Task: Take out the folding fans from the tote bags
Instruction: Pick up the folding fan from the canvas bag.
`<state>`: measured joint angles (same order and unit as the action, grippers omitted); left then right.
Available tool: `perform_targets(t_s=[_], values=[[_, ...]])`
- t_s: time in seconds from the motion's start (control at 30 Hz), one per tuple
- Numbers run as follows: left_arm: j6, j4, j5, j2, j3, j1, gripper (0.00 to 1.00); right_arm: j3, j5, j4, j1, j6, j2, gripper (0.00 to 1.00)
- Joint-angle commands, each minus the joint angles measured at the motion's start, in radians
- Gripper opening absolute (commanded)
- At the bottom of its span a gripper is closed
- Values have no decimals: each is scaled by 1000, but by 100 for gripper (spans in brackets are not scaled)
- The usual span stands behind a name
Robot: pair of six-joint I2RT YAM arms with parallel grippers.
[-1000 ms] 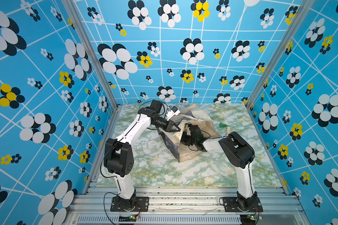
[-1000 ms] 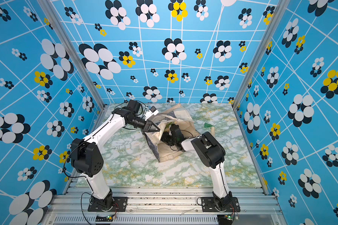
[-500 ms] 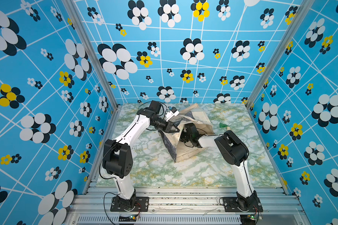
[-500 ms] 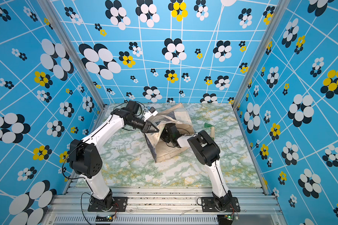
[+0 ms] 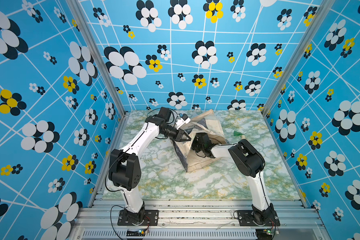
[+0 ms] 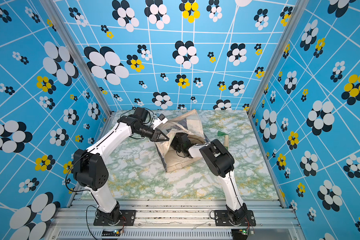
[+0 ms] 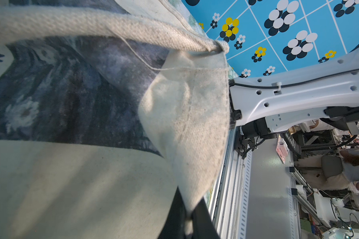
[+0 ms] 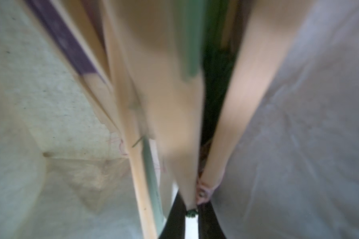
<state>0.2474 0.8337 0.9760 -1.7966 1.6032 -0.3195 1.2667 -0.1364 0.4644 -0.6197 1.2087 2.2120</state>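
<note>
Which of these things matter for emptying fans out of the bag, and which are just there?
In the job:
tote bag
green-edged fan, pinched by the right gripper inside the bag
purple-edged fan beside it
tasselled fan, already out on the table
left gripper, holding the bag's rim

Just there:
flowered walls
grey chair beyond the rig

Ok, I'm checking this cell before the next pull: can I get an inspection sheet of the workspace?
Surface: green-veined marbled table.
Job's things: bag slumped mid-table; loose fan out on the table; held fan, purple fan and third fan inside the bag.
Clutter: pale strand on the front rail.
Grippers: left gripper shut on the bag's hem; right gripper inside the bag, shut on the held fan's end.
Cables: cable along the right arm, no snag seen.
Surroundings: blue flowered walls; lab gear beyond the rail.
</note>
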Motion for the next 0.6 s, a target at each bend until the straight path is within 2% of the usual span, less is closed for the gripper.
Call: perform_targets(t_s=[0.0, 0.23, 0.57], values=[[2, 8, 29, 28, -14, 13, 0, -58, 92, -108, 18, -20, 13, 7], [-18, -6, 23, 13, -4, 17, 0, -98, 36, -23, 17, -66, -28, 1], [-69, -60, 29, -24, 18, 20, 0, -219, -102, -23, 17, -160, -209, 0]])
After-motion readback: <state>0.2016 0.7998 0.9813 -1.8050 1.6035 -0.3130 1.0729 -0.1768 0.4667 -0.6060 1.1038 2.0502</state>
